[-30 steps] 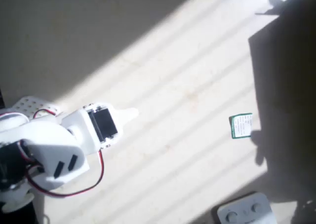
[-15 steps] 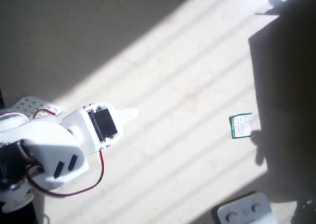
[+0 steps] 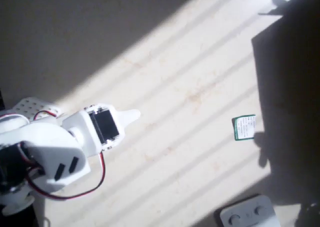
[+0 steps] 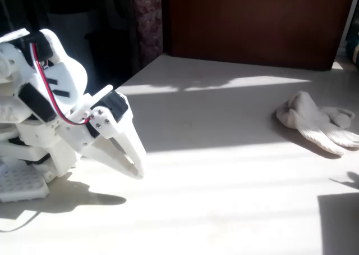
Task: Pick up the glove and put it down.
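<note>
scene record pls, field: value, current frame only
arm: white SO-100, folded low at the left of the fixed view
gripper: fingers together, tips down near the table, holding nothing
glove: cream knit, crumpled, lying flat at the right of the fixed view, far from the gripper
card: small, green and white, flat on the table in the overhead view
table: pale top, striped sunlight and shadow
white device: two round knobs, bottom edge of the overhead view
task state: glove not yet picked up

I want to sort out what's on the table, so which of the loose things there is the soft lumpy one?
The glove, cream-white knit, lies crumpled at the right of the fixed view. The green-and-white card in the overhead view is flat and stiff-looking.
</note>
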Motion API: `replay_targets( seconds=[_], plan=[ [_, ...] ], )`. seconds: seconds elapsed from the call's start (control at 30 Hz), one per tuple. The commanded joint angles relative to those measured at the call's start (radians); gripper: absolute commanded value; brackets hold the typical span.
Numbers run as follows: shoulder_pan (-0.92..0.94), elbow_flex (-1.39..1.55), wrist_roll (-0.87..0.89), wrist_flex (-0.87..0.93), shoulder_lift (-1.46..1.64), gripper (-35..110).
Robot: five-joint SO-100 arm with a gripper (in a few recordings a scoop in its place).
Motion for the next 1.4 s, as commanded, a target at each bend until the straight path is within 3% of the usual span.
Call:
replay_targets(
  seconds=[0.0, 1.37],
  plan=[
    [0.011, -0.005, -0.005, 0.003, 0.002, 0],
    [0.000, -0.063, 0.008, -0.009, -0.011, 0]
  ],
)
